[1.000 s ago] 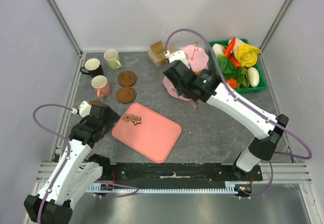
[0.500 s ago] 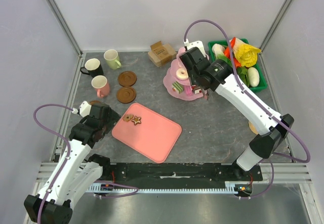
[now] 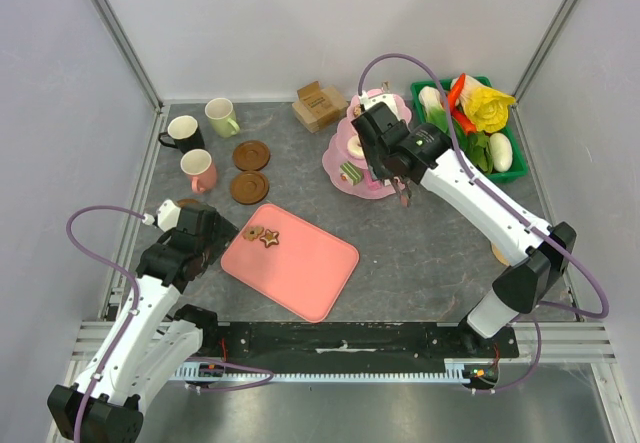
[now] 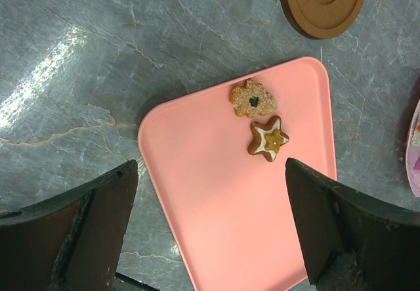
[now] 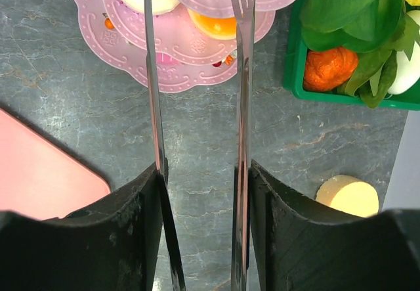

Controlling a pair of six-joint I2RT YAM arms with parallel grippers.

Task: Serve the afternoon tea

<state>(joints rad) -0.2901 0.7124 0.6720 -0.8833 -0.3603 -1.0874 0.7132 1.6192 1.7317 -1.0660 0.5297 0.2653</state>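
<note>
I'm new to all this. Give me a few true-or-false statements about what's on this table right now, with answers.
1. Two cookies lie on the flat pink tray. True.
2. All three mugs stand on coasters. False: the mugs stand on the table beside the two brown coasters, which are bare.
3. The left tool is holding a cookie. False: it is open and empty above the tray.
4. The green bin holds toy vegetables. True.
5. The right tool holds thin metal tongs. True.

Cookies (image 3: 263, 234) on tray (image 3: 300, 268); coasters (image 3: 250, 170) behind tray; mugs (image 3: 200, 143) left of coasters.
</note>
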